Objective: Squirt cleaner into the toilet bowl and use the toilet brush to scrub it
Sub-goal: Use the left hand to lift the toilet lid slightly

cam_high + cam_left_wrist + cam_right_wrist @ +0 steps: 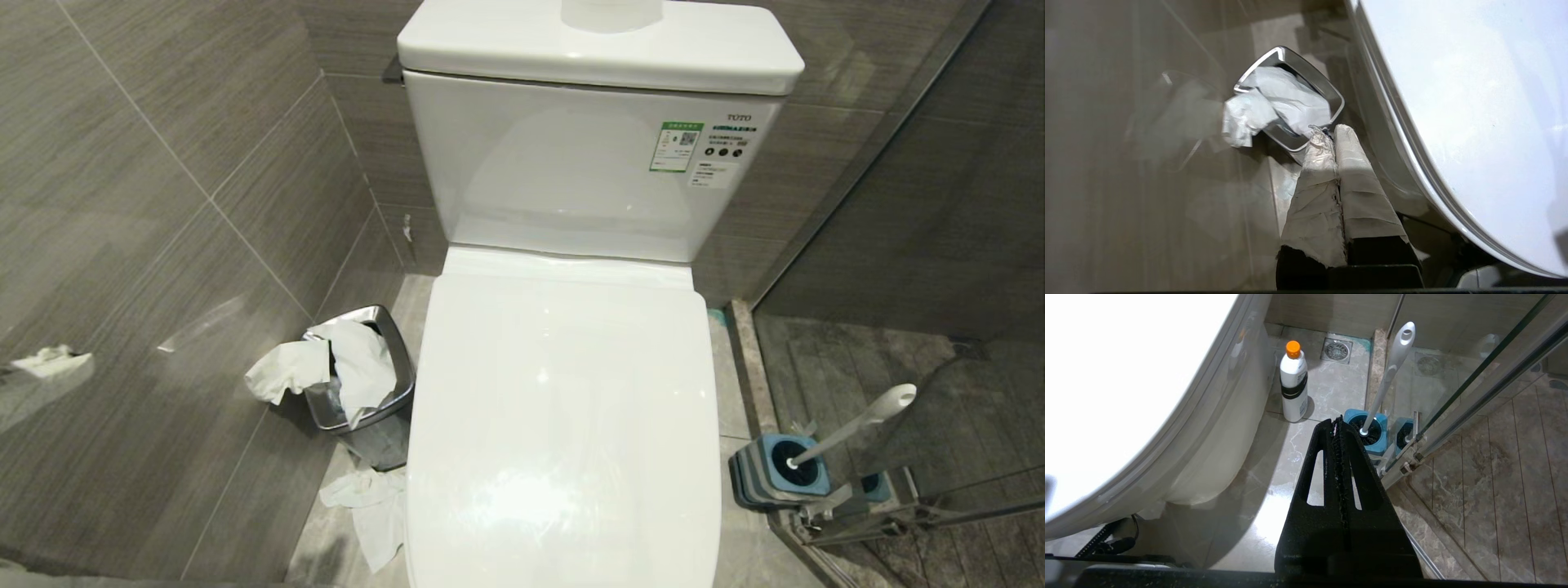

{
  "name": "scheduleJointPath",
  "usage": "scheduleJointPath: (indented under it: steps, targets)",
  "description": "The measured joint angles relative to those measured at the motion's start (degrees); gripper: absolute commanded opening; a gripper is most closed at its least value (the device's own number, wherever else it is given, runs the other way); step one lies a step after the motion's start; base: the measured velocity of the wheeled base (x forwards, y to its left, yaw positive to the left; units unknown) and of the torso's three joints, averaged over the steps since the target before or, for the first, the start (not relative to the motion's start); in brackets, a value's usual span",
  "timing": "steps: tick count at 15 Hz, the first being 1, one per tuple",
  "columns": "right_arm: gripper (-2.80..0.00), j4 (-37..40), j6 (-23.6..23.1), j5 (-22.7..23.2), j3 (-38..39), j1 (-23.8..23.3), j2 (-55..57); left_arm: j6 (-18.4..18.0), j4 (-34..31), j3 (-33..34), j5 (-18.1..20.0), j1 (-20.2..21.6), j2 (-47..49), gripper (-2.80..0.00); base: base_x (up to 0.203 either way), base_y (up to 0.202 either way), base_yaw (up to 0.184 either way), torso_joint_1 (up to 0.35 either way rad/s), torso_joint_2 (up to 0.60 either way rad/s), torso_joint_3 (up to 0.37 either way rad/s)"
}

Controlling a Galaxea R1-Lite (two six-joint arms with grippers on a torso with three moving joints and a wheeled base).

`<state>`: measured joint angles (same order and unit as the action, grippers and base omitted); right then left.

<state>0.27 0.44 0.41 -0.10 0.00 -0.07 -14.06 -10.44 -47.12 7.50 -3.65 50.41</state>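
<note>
Glossy white toilet lid [563, 408], shiny steel bin [392, 343] of crumpled paper [359, 367], matt grey tiles [122, 204].

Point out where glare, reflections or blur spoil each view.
Head view: soft glare patches on the closed toilet lid, and the glossy wall tiles mirror the waste bin. Left wrist view: that wall is smeared with motion blur. Right wrist view: the lid is blown out to pure white; the toilet brush stays sharp.

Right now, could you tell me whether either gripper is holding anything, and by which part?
Nothing is held. The left gripper and the right gripper are both shut and empty; the toilet brush stands in its holder.
</note>
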Motion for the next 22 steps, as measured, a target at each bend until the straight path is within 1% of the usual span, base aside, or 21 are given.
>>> scheduleJointPath:
  steps: [2,3,5,8,9,12,16,18,19,21,22]
  targets:
    - [-2.8,-0.02,0.0,0.0,0.0,0.0,0.0,0.64,-0.01,-0.9,0.1,-2.62,4.66,-2.8,0.0,0.0,0.0,0.0,0.0,0.0]
    - [-2.8,0.02,0.0,0.0,0.0,0.0,0.0,1.59,-0.01,-1.01,0.23,-3.75,6.44,-2.8,0.0,0.0,0.0,0.0,0.0,0.0]
    - [-2.8,0.0,-0.02,-0.01,0.0,0.0,0.0,5.95,0.54,-1.21,0.85,-5.48,9.84,-2.8,0.0,0.0,0.0,0.0,0.0,0.0]
    - [-2.8,-0.01,0.0,-0.01,0.0,0.0,0.0,12.55,4.64,-1.08,1.91,-6.24,15.26,-2.8,0.0,0.0,0.0,0.0,0.0,0.0]
    - [-2.8,-0.02,0.0,0.0,0.0,0.0,0.0,14.36,5.84,-1.01,3.47,-6.26,17.12,-2.8,0.0,0.0,0.0,0.0,0.0,0.0]
    - [-2.8,0.0,0.0,-0.01,0.0,0.0,0.0,20.21,7.27,-0.94,11.65,-5.86,22.82,-2.8,0.0,0.0,0.0,0.0,0.0,0.0]
    - [-2.8,-0.02,0.0,0.0,0.0,0.0,0.0,29.47,11.19,-1.01,24.6,-3.19,30.41,-2.8,0.0,0.0,0.0,0.0,0.0,0.0]
    - [-2.8,-0.02,0.0,0.0,0.0,0.0,0.0,36.31,15.57,-1.19,29.57,-2.3,33.81,-2.8,0.0,0.0,0.0,0.0,0.0,0.0]
    - [-2.8,0.0,-0.01,0.0,0.0,0.0,0.0,39.85,18.52,-1.33,30.85,-2.11,35.45,-2.8,0.0,0.0,0.0,0.0,0.0,0.0]
    - [-2.8,0.0,0.0,0.0,0.0,0.0,0.0,46.51,25.75,-1.47,31.6,-1.93,39.16,-2.8,0.0,0.0,0.0,0.0,0.0,0.0]
    - [-2.8,-0.02,-0.02,0.0,0.0,0.0,0.0,48.24,28.64,-1.43,32.4,-1.86,40.74,-2.8,0.0,0.0,0.0,0.0,0.0,0.0]
